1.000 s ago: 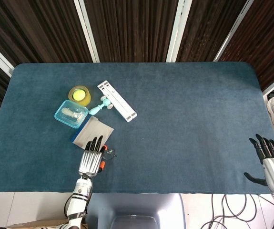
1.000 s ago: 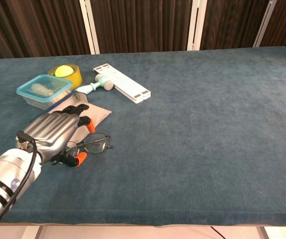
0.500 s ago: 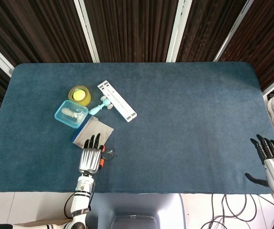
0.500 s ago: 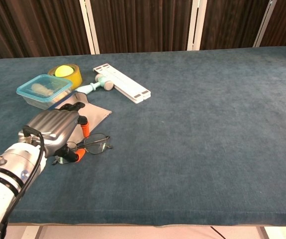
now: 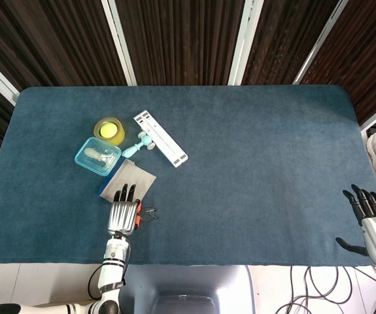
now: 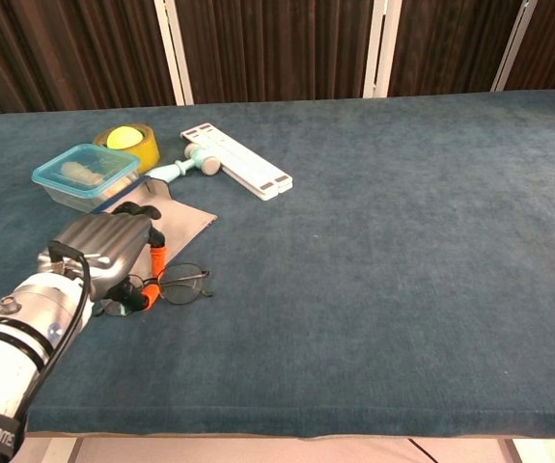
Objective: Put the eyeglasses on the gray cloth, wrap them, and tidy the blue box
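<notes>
The left hand (image 6: pixel 103 256) lay low over the table's (image 5: pixel 253 170) front-left part, palm down, its fingers reaching toward the gray cloth (image 6: pixel 182 220). Its orange-tipped thumb and a finger were down at the bridge of the eyeglasses (image 6: pixel 166 286), but from where I stood I could not tell whether it had really pinched the frame or was only touching it. The eyeglasses sat on the bare blue tabletop just beside the cloth's near edge, not on it.

The cloth itself lay flat and unfolded, with the blue edge of something showing under its left side. Behind it, nearer the table's back-left corner, stood the blue box (image 6: pixel 87 175) with its clear lid on and something pale inside. A yellow tape roll (image 6: pixel 128 143) sat just behind the box, and a white folding stand (image 6: pixel 236 161) with a small teal roller (image 6: pixel 182 168) lay to the right of them.

The right hand (image 5: pixel 374 222) hung off the table's front-right corner, fingers spread and holding nothing.

As I judged it, the task had hardly begun: the eyeglasses were not yet on the cloth, no wrapping had been done, and the box looked untouched.
</notes>
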`<control>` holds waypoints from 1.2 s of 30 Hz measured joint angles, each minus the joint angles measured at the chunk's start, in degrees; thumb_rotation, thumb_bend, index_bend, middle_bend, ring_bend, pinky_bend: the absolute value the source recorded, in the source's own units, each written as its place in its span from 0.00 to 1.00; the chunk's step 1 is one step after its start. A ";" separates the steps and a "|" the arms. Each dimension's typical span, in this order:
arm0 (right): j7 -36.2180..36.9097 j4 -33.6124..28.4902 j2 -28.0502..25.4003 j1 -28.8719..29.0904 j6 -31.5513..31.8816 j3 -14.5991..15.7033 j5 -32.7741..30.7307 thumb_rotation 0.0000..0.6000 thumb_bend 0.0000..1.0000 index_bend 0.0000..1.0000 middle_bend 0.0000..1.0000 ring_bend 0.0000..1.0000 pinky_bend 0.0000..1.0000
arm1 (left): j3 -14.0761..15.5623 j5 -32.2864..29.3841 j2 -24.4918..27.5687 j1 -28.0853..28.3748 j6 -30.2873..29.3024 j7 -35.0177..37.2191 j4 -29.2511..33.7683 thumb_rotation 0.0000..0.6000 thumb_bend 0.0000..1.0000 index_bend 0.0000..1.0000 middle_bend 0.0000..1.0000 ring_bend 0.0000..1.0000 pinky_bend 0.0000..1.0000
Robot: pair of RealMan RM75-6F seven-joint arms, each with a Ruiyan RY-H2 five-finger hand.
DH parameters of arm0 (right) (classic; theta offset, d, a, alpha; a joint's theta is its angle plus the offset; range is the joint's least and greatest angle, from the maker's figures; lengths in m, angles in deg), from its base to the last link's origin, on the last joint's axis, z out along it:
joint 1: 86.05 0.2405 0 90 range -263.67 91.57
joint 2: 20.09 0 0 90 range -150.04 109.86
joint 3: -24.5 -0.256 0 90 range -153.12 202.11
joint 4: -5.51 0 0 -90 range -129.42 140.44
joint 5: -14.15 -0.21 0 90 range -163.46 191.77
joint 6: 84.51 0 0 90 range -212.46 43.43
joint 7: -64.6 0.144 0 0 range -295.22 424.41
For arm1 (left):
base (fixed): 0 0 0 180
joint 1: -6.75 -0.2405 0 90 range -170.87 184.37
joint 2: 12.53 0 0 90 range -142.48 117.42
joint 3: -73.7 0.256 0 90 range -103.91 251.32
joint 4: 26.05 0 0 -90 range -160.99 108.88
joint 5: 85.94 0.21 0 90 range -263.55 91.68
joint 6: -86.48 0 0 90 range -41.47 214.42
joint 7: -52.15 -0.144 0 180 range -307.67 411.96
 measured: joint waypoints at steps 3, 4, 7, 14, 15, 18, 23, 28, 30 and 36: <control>-0.01 -0.01 -0.02 0.01 -0.03 0.00 0.01 1.00 0.25 0.02 0.00 0.00 0.00 | 0.06 -0.61 -0.22 0.22 0.17 0.43 -0.99 1.00 0.36 0.61 0.13 0.03 0.19; -0.04 -0.01 -0.02 0.01 -0.03 0.00 0.01 1.00 0.25 0.02 0.00 0.00 0.00 | 0.09 -0.75 -0.23 0.29 0.24 0.60 -1.12 1.00 0.37 0.61 0.13 0.04 0.19; -0.17 -0.02 0.00 0.02 -0.06 0.02 0.01 1.00 0.25 0.02 0.00 0.00 0.00 | 0.13 -0.65 -0.16 0.45 0.26 1.30 -1.10 1.00 0.38 0.61 0.14 0.04 0.19; 0.27 -0.15 -0.26 -0.04 0.01 0.12 0.20 1.00 0.25 0.02 0.00 0.00 0.00 | -0.77 0.56 -0.35 0.97 -0.36 4.39 -1.53 1.00 0.38 0.63 0.15 0.05 0.18; 0.44 -0.15 -0.32 -0.06 0.07 0.10 0.21 1.00 0.25 0.02 0.00 0.00 0.00 | -1.29 0.49 -0.46 1.17 -0.37 4.73 -1.90 1.00 0.38 0.63 0.15 0.06 0.18; 1.03 -0.10 -0.52 -0.15 0.32 0.03 0.21 1.00 0.25 0.02 0.00 0.00 0.00 | -2.78 -0.53 -0.63 1.72 -0.17 5.09 -2.67 1.00 0.39 0.63 0.15 0.06 0.18; 1.40 0.12 -0.58 -0.14 0.30 -0.17 -0.12 1.00 0.25 0.02 0.00 0.00 0.00 | -4.28 -2.32 0.02 2.01 -0.22 5.32 -1.40 1.00 0.39 0.63 0.15 0.06 0.18; 1.43 0.05 -0.61 -0.02 -0.07 -0.13 -0.19 1.00 0.25 0.02 0.00 0.00 0.00 | -4.42 -3.04 1.91 1.81 -0.74 5.48 3.23 1.00 0.39 0.63 0.15 0.06 0.18; 1.81 0.00 -0.73 -0.09 0.13 -0.15 -0.14 1.00 0.25 0.02 0.00 0.00 0.00 | -4.80 -3.43 2.43 2.09 -0.90 5.43 4.72 1.00 0.39 0.62 0.15 0.06 0.18; 2.84 0.22 -0.99 -0.14 0.26 -0.33 -0.29 1.00 0.25 0.02 0.00 0.00 0.00 | -5.76 -5.42 4.65 2.33 -0.70 5.76 10.72 1.00 0.39 0.62 0.15 0.06 0.19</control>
